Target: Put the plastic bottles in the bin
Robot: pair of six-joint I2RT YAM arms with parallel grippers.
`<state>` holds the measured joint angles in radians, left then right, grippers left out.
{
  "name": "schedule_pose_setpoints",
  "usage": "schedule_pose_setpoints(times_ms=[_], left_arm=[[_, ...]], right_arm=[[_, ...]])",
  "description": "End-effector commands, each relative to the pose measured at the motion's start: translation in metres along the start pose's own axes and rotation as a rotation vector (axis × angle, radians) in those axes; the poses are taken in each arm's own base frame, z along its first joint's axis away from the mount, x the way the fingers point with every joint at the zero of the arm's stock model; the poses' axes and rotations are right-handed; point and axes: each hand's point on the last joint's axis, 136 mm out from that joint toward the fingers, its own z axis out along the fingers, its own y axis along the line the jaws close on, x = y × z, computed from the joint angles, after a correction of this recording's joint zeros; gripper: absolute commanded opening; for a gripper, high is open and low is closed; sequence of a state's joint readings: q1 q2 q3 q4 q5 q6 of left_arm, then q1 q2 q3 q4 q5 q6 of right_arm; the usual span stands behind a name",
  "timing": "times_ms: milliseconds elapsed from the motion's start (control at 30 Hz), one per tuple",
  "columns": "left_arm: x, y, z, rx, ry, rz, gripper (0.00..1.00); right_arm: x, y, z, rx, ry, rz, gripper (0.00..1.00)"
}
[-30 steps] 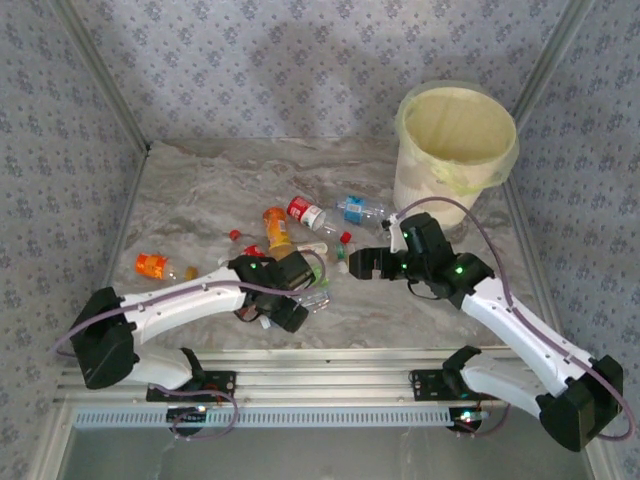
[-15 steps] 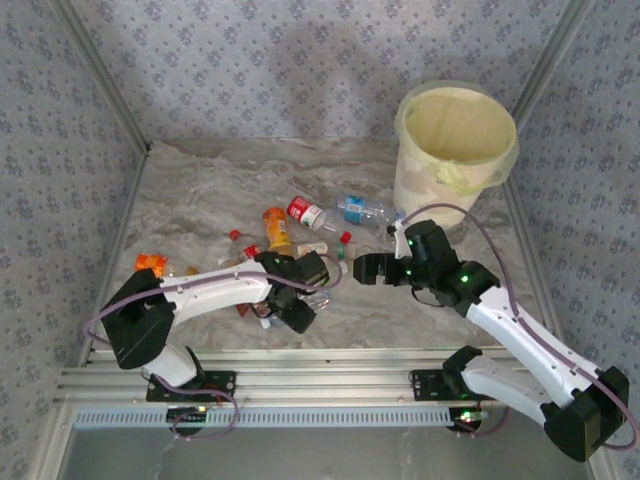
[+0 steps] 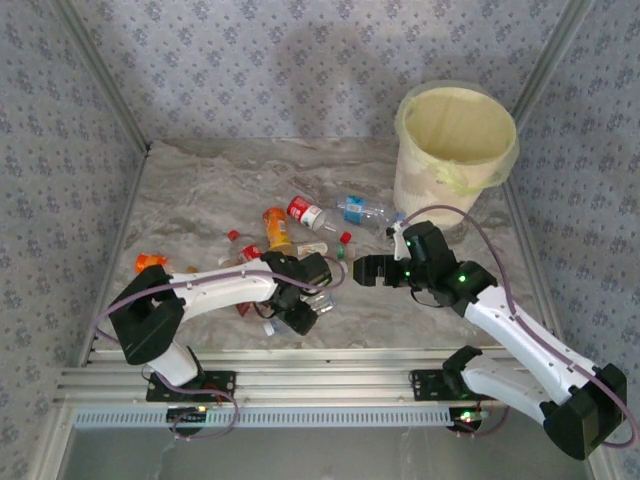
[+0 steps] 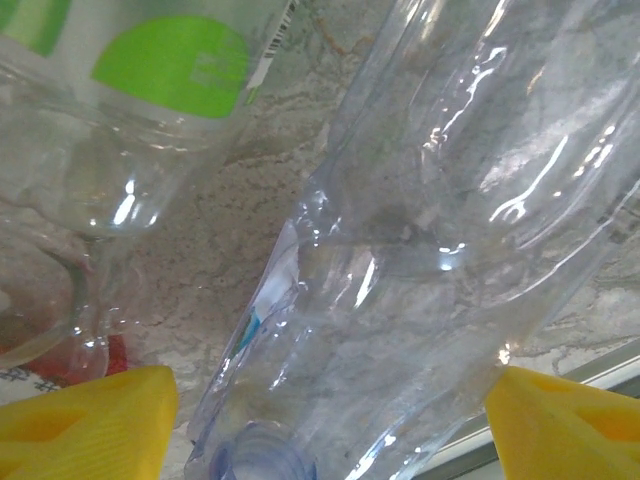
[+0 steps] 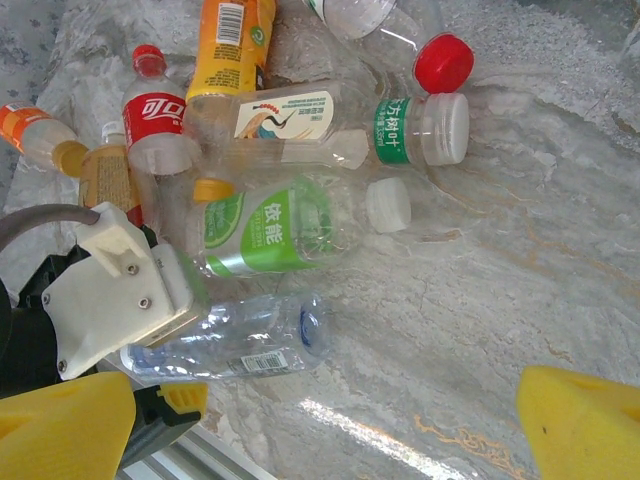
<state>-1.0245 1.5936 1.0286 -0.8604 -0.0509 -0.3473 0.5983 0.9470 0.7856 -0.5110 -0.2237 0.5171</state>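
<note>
From above: find the left tool (image 3: 312, 305) low on the desk (image 3: 200, 190) at the near edge of the plastic bottles (image 3: 290, 235), with the right tool (image 3: 362, 268) hanging just beside the pile, spread wide and empty. Note the bin (image 3: 430, 195) well apart at the far right corner, upright.

Over to the left wrist: straddling a clear bottle (image 4: 430, 250), yellow fingertips (image 4: 80, 420) either side, a gap showing on one flank, so not clamped yet. Squeeze gently; thin walls likely to buckle or squirt out. Keep clear of the green-labelled bottle (image 4: 150, 80) lying just beside.

Through the right wrist: same clear bottle (image 5: 230, 340) lying flat under the left tool. Grip mid-body, lift straight, mind the neighbours just beside it, then swing across to the bin. Hold the right tool back to avoid a clash.
</note>
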Motion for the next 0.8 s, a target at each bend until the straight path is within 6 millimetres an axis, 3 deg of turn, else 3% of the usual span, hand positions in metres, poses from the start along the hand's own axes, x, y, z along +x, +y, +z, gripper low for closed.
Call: schedule_pose_setpoints(times_ms=[0,267,500,633,767], left_arm=[[0.009,-0.006,0.008,0.008,0.039,-0.011,0.81],[0.014,-0.012,0.016,0.021,0.043,-0.024,0.81],[0.012,-0.015,0.02,0.027,0.038,-0.04,0.74],[0.011,-0.016,0.017,0.035,0.02,-0.051,0.66],[0.001,-0.022,0.0,0.08,-0.049,-0.067,0.6]], right_arm=[[0.003,-0.003,0.002,0.01,0.003,0.013,1.0],[0.007,-0.007,0.001,0.018,0.001,0.027,1.0],[0.009,-0.008,0.0,0.024,0.001,0.035,1.0],[0.01,-0.015,0.0,0.054,-0.004,0.048,1.0],[0.013,-0.021,-0.002,0.079,0.001,0.111,1.0]])
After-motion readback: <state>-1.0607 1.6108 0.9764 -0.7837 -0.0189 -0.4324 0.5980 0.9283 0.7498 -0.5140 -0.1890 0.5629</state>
